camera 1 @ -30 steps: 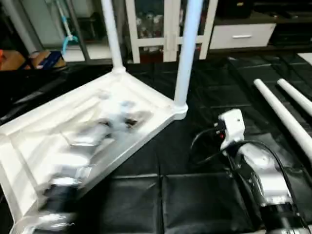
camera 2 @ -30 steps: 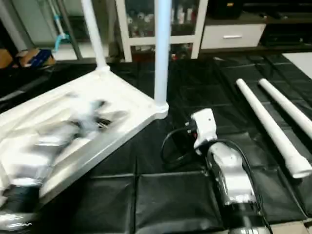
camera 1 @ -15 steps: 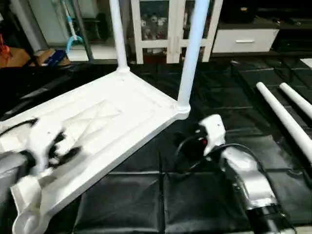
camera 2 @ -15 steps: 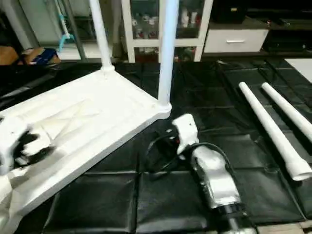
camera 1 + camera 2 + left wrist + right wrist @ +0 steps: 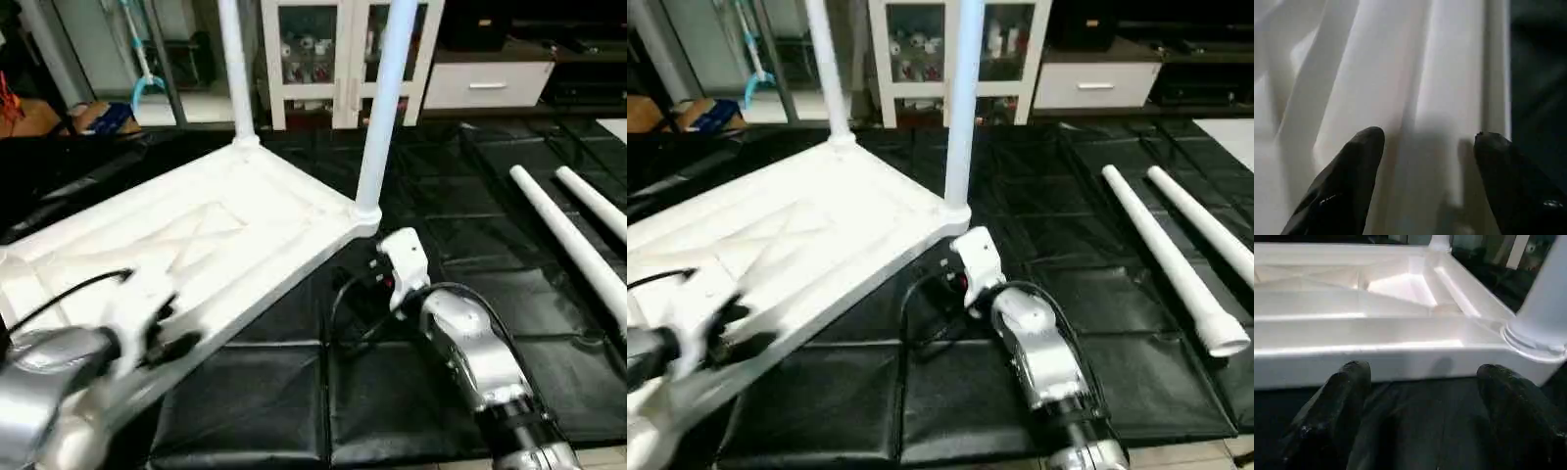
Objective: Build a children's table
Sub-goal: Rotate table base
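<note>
Halfway: the upturned white plastic square table top (image 5: 211,230) on the black padded floor mat (image 5: 411,392) carries two upright legs (image 5: 384,108), two tapered white legs (image 5: 1161,250) lying loose at the mat's right edge, while left pincer (image 5: 1422,161) and right pincer (image 5: 1420,396) hang spread, empty.

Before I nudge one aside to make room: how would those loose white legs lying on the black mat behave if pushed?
The loose legs are round, so they would probably roll. Being tapered, they would likely curve rather than run straight. They look like stiff, hollow plastic, so probably light, and apt to slide on the glossy black mat.
</note>
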Controlling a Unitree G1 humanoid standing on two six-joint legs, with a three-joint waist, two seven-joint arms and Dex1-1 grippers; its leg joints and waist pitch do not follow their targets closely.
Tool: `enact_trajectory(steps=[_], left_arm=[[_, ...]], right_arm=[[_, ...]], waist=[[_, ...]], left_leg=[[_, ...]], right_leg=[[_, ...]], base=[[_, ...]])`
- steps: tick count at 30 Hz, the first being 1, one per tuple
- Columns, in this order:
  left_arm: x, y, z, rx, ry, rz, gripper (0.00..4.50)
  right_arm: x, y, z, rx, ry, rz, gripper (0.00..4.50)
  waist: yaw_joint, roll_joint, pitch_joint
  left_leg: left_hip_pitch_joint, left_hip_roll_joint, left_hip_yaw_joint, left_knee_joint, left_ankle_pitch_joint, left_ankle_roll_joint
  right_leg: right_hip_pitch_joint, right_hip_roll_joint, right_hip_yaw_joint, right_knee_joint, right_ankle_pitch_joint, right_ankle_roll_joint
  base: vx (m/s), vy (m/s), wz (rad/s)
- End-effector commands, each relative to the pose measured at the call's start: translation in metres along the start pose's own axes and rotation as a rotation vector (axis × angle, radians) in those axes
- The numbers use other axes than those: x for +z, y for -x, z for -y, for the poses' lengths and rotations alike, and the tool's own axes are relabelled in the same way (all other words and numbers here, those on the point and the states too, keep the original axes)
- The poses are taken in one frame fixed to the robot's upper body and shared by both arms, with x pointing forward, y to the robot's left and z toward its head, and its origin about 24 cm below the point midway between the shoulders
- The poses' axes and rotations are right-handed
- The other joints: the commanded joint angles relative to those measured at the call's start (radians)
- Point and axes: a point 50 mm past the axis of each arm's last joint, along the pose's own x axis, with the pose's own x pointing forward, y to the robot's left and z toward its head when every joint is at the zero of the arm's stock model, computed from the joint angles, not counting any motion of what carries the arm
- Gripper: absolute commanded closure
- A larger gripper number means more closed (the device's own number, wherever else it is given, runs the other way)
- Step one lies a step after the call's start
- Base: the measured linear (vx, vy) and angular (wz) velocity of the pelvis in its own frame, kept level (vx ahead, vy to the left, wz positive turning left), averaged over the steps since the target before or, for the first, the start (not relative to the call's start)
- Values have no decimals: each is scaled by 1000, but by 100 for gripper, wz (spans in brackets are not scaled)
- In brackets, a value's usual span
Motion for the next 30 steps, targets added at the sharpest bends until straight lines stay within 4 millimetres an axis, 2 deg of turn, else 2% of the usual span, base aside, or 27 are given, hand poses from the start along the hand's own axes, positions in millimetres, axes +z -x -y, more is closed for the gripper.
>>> enact_trajectory(steps=[1, 2, 4, 5, 6, 9, 10, 12, 13, 14, 15, 18, 19, 20, 22, 24, 25, 26, 27, 30], left_arm=[[4, -12, 10, -54, 4, 17, 118], [8, -18, 14, -64, 7, 33, 118], [13, -24, 17, -72, 10, 49, 118], [25, -41, 24, -81, 14, 101, 118], [31, -50, 28, -77, 18, 121, 118], [36, -59, 32, -77, 32, 138, 118], [39, -64, 33, -69, 24, 148, 118], [54, -82, 23, 82, 10, 215, 118], [54, -82, 23, 82, 10, 215, 118], [62, -87, 18, 150, -8, 251, 118], [67, -90, 15, 190, -19, 273, 118], [99, -85, 1, 300, 30, 441, 118], [99, -85, 1, 300, 30, 441, 118], [106, -83, -1, 310, 48, 480, 118], [114, -74, 3, 238, 52, 541, 118], [110, -65, 7, 141, 11, 532, 118], [104, -61, 9, 86, -18, 505, 118], [99, -58, 9, 60, -22, 471, 99], [90, -55, 9, 32, -13, 418, 89], [67, -43, 9, -36, 23, 290, 79]], right_arm=[[3, -3, 1, -2, 16, 6, 73], [4, -3, 1, -3, 18, 7, 73], [4, -3, 1, -4, 20, 9, 73], [5, -3, 3, -11, 24, 13, 73], [5, -2, 3, -15, 24, 14, 73], [5, -2, 4, -18, 23, 14, 73], [5, -2, 5, -19, 25, 14, 73], [5, 1, 6, -24, 28, 15, 73], [5, 1, 6, -24, 28, 15, 73], [5, 2, 7, -26, 28, 16, 73], [4, 3, 7, -26, 28, 17, 73], [3, 5, 8, -32, 29, 13, 73], [3, 5, 8, -32, 29, 13, 73], [3, 6, 9, -33, 30, 11, 73], [3, 7, 10, -37, 29, 9, 73], [2, 8, 10, -38, 28, 6, 73], [2, 8, 10, -38, 27, 5, 73], [2, 8, 10, -36, 25, 4, 73], [2, 9, 9, -28, 26, 2, 73], [2, 11, 7, 31, 20, -8, 73]], waist=[[-2, 8, -50], [-1, 9, -50], [-2, 4, -56], [-3, 7, -56], [-1, 3, -58], [-2, 0, -62], [-1, 0, -65], [0, -1, -68], [3, -6, -71], [5, -4, -73], [5, -6, -73], [5, -9, -73], [8, -10, -76], [5, -11, -73], [6, -12, -72], [9, -11, -73], [8, -9, -70], [7, -7, -71], [6, -5, -67], [7, -5, -63]], left_leg=[[35, 49, -39, -102, -464, -64], [33, 49, -39, -102, -457, -64], [26, 48, -41, -101, -422, -57], [23, 47, -39, -101, -401, -49], [31, 46, -34, -95, -395, -45], [13, 46, -36, -95, -328, -23], [17, 46, -34, -92, -314, -18], [13, 43, -31, -84, -262, 6], [18, 44, -28, -79, -233, 22], [16, 45, -29, -79, -214, 28], [8, 45, -31, -79, -194, 40], [8, 46, -30, -76, -184, 55], [10, 49, -31, -75, -170, 59], [6, 49, -31, -76, -168, 64], [7, 50, -29, -75, -171, 72], [8, 53, -30, -74, -162, 75], [9, 53, -28, -76, -166, 78], [11, 54, -28, -76, -168, 75], [14, 53, -26, -78, -194, 66], [18, 55, -28, -86, -250, 30]], right_leg=[[7, -45, 39, -85, -425, -147], [9, -43, 39, -84, -420, -147], [17, -43, 39, -77, -377, -155], [19, -42, 39, -76, -350, -161], [13, -39, 40, -80, -339, -165], [30, -43, 40, -70, -282, -179], [30, -43, 40, -69, -268, -183], [34, -41, 40, -68, -223, -193], [31, -40, 40, -67, -182, -199], [36, -44, 40, -62, -160, -207], [43, -44, 38, -60, -146, -210], [43, -44, 35, -61, -145, -222], [44, -47, 35, -58, -130, -232], [45, -47, 34, -57, -131, -235], [44, -50, 34, -59, -150, -243], [44, -52, 35, -56, -153, -251], [40, -48, 34, -57, -165, -249], [39, -47, 34, -54, -167, -250], [33, -43, 34, -58, -196, -245], [31, -42, 35, -59, -243, -234]], base=[[0, 0, 0], [0, 0, 0], [0, 0, 0], [0, 0, 0], [0, 0, 0], [0, 0, 0], [0, 0, 0], [0, 0, 0], [0, 0, 0], [0, 0, 0], [0, 0, 0], [0, 0, 0], [0, 0, 0], [0, 0, 0], [0, 0, 0], [0, 0, 0], [0, 0, 0], [0, 0, 0], [0, 0, 0], [0, 0, 0]])
